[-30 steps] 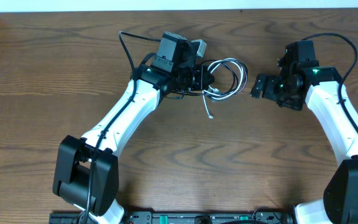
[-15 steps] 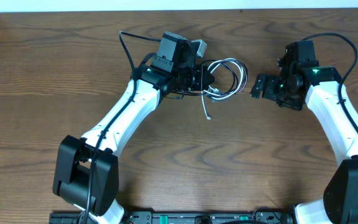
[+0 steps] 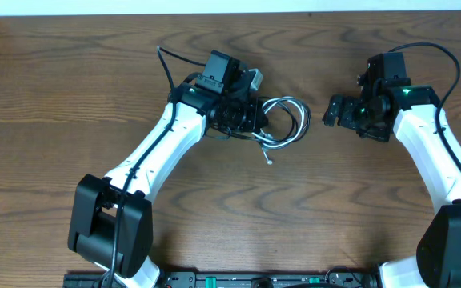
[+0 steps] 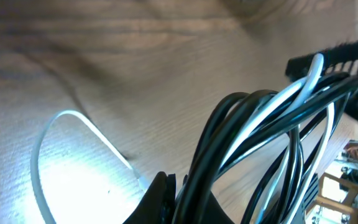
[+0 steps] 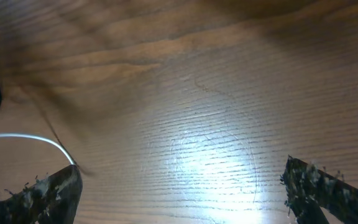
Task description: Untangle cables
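Note:
The cables (image 3: 288,120), one black and one white, are coiled together in a small tangled bundle held above the wooden table. A loose white end (image 3: 270,158) trails toward the front. My left gripper (image 3: 259,118) is shut on the bundle's left side. In the left wrist view the black and white strands (image 4: 260,124) rise out of the closed left gripper (image 4: 182,199), and a white strand hangs above the table. My right gripper (image 3: 329,112) stands open just right of the bundle, apart from it. The right gripper (image 5: 182,193) holds nothing, with a white strand (image 5: 33,139) at its left finger.
Thick black robot wires (image 3: 165,68) loop off the left arm, and another (image 3: 434,50) arcs over the right arm. A pale wall edge (image 3: 214,6) runs along the far side of the table (image 3: 238,200).
My left gripper has pulled the bundle a little toward the front of the table, and the loose white end has slid the same way. The right arm has not moved.

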You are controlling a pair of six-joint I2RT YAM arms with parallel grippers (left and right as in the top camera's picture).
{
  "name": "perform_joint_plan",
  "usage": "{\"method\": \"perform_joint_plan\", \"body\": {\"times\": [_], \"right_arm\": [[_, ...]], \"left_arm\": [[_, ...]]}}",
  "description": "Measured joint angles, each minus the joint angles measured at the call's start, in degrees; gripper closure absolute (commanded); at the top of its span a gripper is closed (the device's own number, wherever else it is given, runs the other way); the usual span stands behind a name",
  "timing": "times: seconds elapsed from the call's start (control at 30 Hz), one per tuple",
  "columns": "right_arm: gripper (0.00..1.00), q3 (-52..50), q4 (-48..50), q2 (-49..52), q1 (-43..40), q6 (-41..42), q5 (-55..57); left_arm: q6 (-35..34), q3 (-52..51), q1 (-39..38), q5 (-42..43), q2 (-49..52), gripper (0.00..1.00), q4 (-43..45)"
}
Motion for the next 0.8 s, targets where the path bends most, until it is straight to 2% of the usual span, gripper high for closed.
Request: {"method": "perform_joint_plan", "body": {"times": [0.13, 0.23, 0.57, 0.8], "right_arm": [[0.01, 0.0, 0.11, 0.0, 0.0, -0.02, 0.02], [0.01, 0.0, 4.13, 0.0, -0.02, -0.02, -0.31], [0.01, 0.0, 8.2, 0.0, 0.0, 1.86, -0.79], [0.01, 0.04, 9.51, 0.0, -0.02, 4.94, -8.22]], "left_arm": [[1.27, 0.0, 0.0, -0.13, 0.0, 0.92, -2.56], [3.17, 0.0, 0.0, -0.24, 0.0, 0.92, -3.91], [6.64, 0.0, 0.0, -0.26, 0.0, 0.93, -3.3], [6.73, 0.0, 0.0, -6.1, 0.0, 0.92, -1.55]]}}
